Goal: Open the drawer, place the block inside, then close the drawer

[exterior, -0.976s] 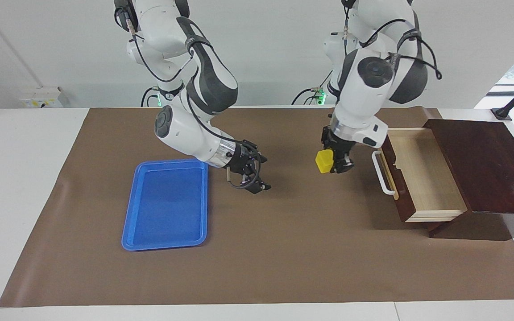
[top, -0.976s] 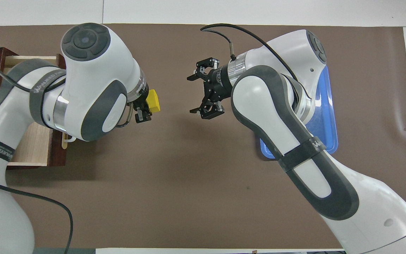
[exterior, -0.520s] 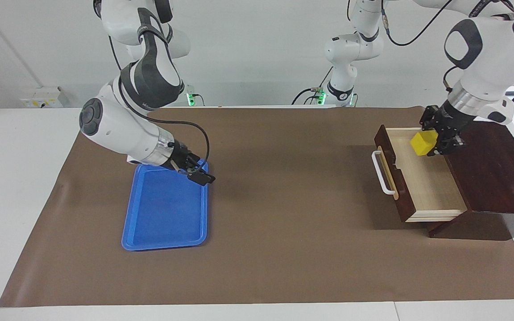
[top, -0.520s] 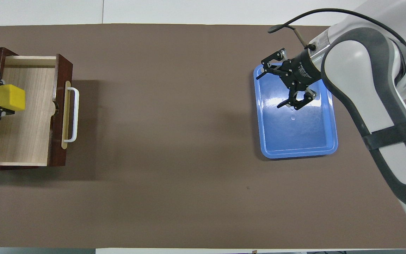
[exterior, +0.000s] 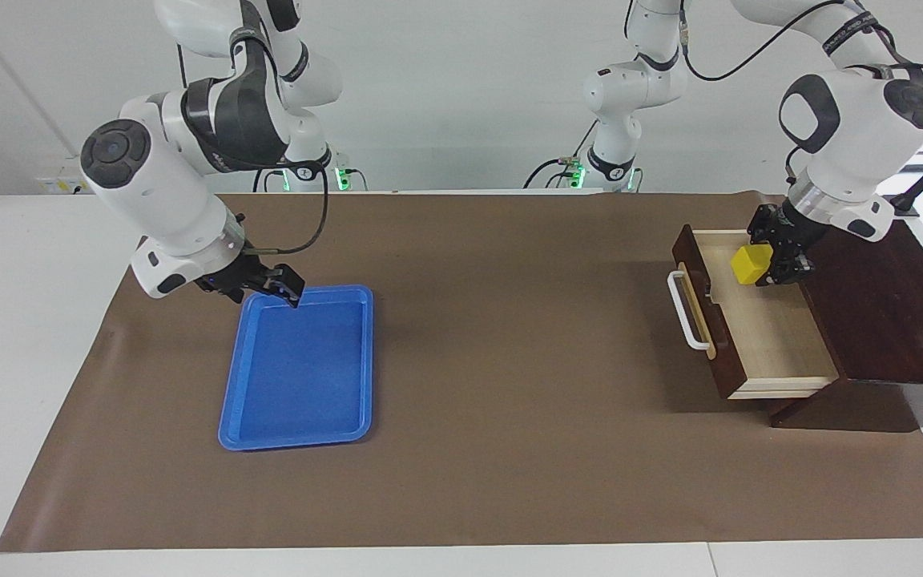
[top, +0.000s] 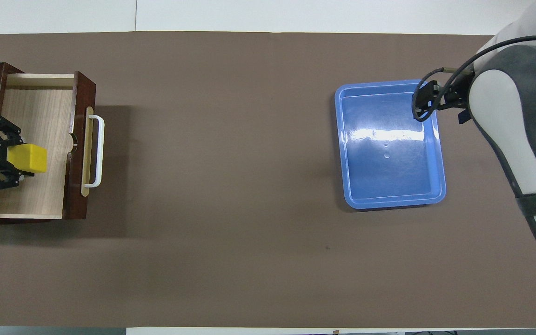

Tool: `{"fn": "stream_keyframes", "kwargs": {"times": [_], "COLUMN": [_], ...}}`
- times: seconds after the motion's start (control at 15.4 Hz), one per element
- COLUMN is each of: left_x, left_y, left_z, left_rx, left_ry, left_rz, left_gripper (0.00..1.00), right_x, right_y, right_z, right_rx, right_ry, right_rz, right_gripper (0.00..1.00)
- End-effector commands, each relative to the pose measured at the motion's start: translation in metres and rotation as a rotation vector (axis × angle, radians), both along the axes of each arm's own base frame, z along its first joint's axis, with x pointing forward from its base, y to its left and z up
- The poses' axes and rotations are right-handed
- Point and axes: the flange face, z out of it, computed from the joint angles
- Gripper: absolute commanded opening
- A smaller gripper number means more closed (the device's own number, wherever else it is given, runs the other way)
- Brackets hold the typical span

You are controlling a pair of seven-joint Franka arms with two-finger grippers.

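Observation:
The dark wooden box's drawer (exterior: 778, 344) stands pulled open, its white bar handle (exterior: 686, 312) toward the table's middle. It also shows in the overhead view (top: 40, 107). My left gripper (exterior: 759, 264) is shut on the yellow block (exterior: 750, 264) and holds it low over the drawer's pale interior. In the overhead view the left gripper (top: 16, 159) and the block (top: 30, 158) are over the drawer's inner part. My right gripper (exterior: 276, 284) hangs over the blue tray's edge at the right arm's end and holds nothing; it also shows in the overhead view (top: 428, 100).
A blue plastic tray (exterior: 229, 401) lies on the brown mat toward the right arm's end; it also shows in the overhead view (top: 440, 153). The dark box (exterior: 878, 304) stands at the left arm's end. The brown mat (exterior: 509, 361) lies between them.
My left gripper has moved from over the table's middle to over the open drawer with the block still in it. My right gripper has moved from beside the tray to over its edge.

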Motion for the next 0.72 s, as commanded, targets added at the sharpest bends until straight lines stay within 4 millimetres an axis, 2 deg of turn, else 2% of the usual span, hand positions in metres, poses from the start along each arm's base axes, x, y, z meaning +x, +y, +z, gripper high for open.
{"fn": "stream_keyframes", "kwargs": {"times": [0.0, 0.07, 0.13, 0.2, 0.26, 0.33, 0.39, 0.52, 0.59, 0.65], "left_x": [-0.016, -0.017, -0.017, -0.016, -0.014, -0.013, -0.009, 0.013, 0.030, 0.039], "left_y": [0.002, 0.002, 0.003, 0.006, 0.009, 0.009, 0.008, 0.003, -0.008, -0.035], "left_z": [-0.021, -0.030, -0.037, -0.041, -0.042, -0.041, -0.038, -0.003, 0.014, 0.025], "left_rx": [0.011, 0.012, 0.013, 0.015, 0.016, 0.017, 0.016, 0.011, 0.004, 0.001], "left_ry": [-0.024, -0.037, -0.049, -0.066, -0.076, -0.080, -0.080, -0.060, -0.032, -0.023], "left_rz": [-0.017, -0.018, -0.018, -0.019, -0.022, -0.019, -0.017, -0.026, -0.027, -0.007], "left_gripper": [0.00, 0.00, 0.00, 0.14, 0.55, 1.00, 1.00, 1.00, 1.00, 1.00], "right_x": [-0.004, -0.006, -0.013, -0.020, -0.026, -0.034, -0.043, -0.059, -0.066, -0.071], "right_y": [-0.035, -0.036, -0.041, -0.043, -0.043, -0.044, -0.045, -0.044, -0.048, -0.052], "right_z": [0.013, 0.012, 0.023, 0.034, 0.044, 0.064, 0.080, 0.100, 0.108, 0.111], "right_rx": [-0.009, -0.010, -0.010, -0.012, -0.025, -0.057, -0.098, -0.123, -0.122, -0.119], "right_ry": [-0.016, 0.000, 0.003, 0.006, 0.002, -0.024, -0.046, -0.052, -0.048, -0.046], "right_rz": [0.090, 0.091, 0.088, 0.084, 0.088, 0.094, 0.102, 0.109, 0.101, 0.099], "right_gripper": [1.00, 1.00, 1.00, 1.00, 1.00, 1.00, 1.00, 1.00, 1.00, 1.00]}}
